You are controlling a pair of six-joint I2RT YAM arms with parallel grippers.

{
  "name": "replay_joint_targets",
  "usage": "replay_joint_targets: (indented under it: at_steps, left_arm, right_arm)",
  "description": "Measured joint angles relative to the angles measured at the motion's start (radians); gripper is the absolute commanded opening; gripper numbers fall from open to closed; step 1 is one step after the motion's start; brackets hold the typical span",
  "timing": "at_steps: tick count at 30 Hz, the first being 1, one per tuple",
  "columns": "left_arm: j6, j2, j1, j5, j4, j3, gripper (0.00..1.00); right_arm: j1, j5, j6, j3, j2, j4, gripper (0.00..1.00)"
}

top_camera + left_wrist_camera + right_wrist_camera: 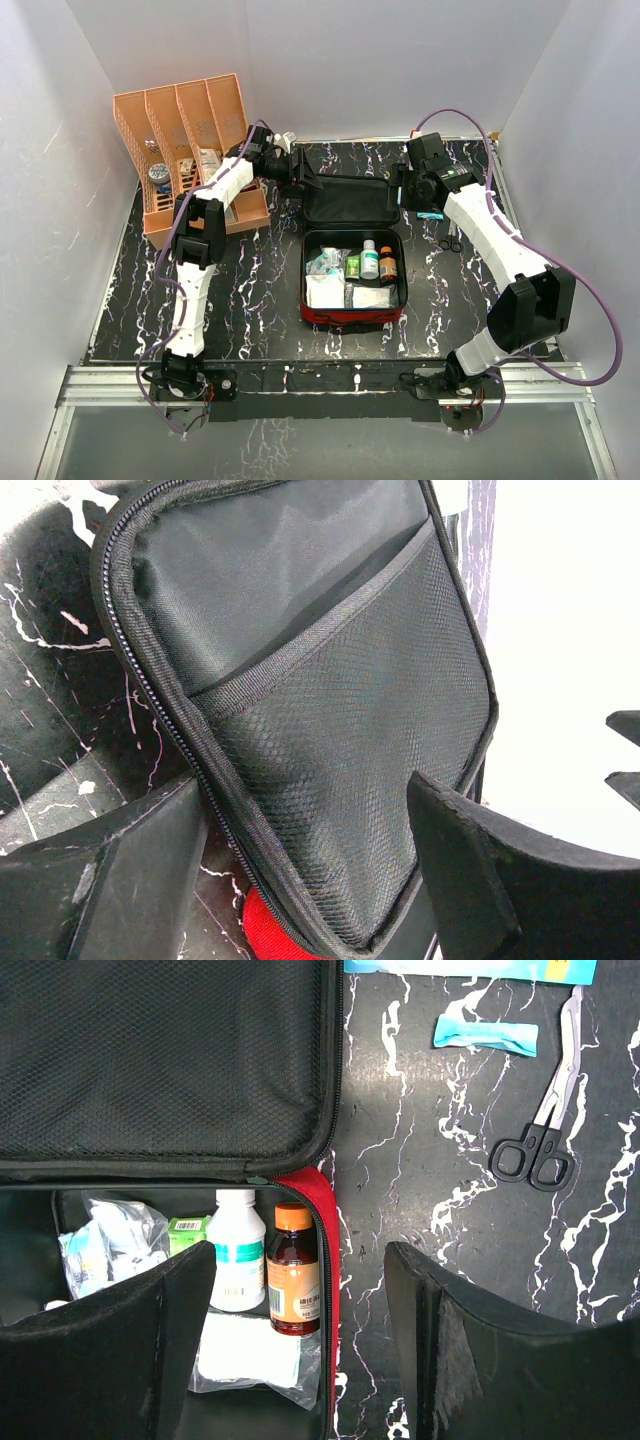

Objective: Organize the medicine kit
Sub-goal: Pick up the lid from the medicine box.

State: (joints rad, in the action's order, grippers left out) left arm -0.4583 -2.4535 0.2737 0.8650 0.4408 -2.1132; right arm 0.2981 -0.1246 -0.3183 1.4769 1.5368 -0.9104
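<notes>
Right tool [300, 1260] spread, red medicine kit [352, 315] unzipped, black mesh lid [350, 200]

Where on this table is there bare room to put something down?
Free: the table between the left arm and the kit, and the strip in front of the kit. Crowded: inside the kit, and right of its lid around the scissors and blue packet.
</notes>
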Motion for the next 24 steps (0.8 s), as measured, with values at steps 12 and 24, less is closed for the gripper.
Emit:
replay_joint_targets:
  at_steps: [12, 24]
  left_arm:
    - [0.003, 0.0, 0.0, 0.018, -0.008, -0.019, 0.73]
    - [0.09, 0.109, 0.0, 0.058, 0.022, 0.003, 0.71]
  right_arm:
    - [0.0, 0.0, 0.0, 0.0, 0.0, 0.001, 0.67]
    - [0.0, 0.0, -0.002, 0.0, 0.0, 0.011, 0.67]
